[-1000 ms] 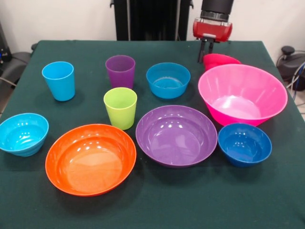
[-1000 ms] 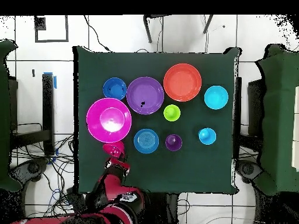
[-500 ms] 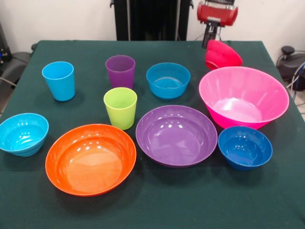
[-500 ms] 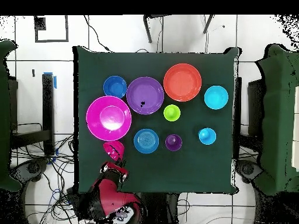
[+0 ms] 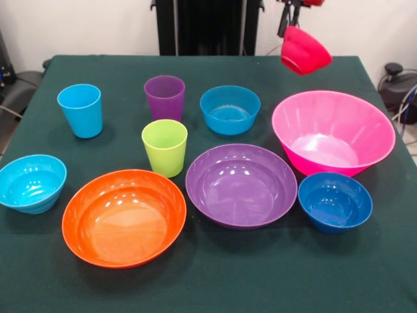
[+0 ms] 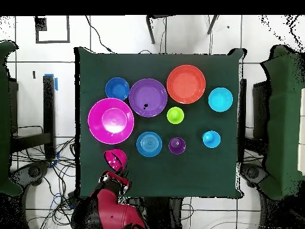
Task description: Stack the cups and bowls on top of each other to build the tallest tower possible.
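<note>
Gripper clamped on the rim of the red bowl, which hangs tilted in the air above the table, at 12 o'clock from the pink bowl. No tower built; every other piece sits apart on the cloth. Blue bowl at 9 o'clock of the pink bowl, purple cup at its 9 o'clock. Green cup at 6 o'clock of the purple cup.

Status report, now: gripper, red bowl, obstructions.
Gripper shut on red bowl, bowl tilted, clear of the table. Nothing stacked yet. Big pink bowl just below and nearer the camera; blue bowl open.
</note>
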Robot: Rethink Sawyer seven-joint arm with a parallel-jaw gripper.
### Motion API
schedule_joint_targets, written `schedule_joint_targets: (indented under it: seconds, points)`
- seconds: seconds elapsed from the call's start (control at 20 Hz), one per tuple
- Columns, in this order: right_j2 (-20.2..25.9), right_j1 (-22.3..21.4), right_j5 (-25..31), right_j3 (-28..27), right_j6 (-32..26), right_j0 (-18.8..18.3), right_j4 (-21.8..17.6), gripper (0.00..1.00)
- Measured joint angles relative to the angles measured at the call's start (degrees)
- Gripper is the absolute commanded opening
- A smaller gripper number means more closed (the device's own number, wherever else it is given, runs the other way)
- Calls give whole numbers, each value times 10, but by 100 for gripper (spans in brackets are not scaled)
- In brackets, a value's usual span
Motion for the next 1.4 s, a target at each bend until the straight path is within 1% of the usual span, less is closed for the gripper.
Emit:
schedule_joint_targets:
  seconds: [0.25, 0.45, 0.6, 0.7, 0.95, 1.05, 1.4]
  points:
    - [-7, -39, 40, 0, 0, -18, -1, 0]
    - [-8, -46, 41, 0, 0, -33, -11, 0]
    - [-8, -43, 41, 0, 0, -46, -23, 0]
    - [-8, -40, 41, 0, 0, -60, -39, 0]
    - [-8, -31, 41, -2, 0, -82, -66, 0]
    - [-7, -23, 41, -6, 0, -95, -83, 0]
    - [-4, 5, 31, -19, 0, -118, -117, 0]
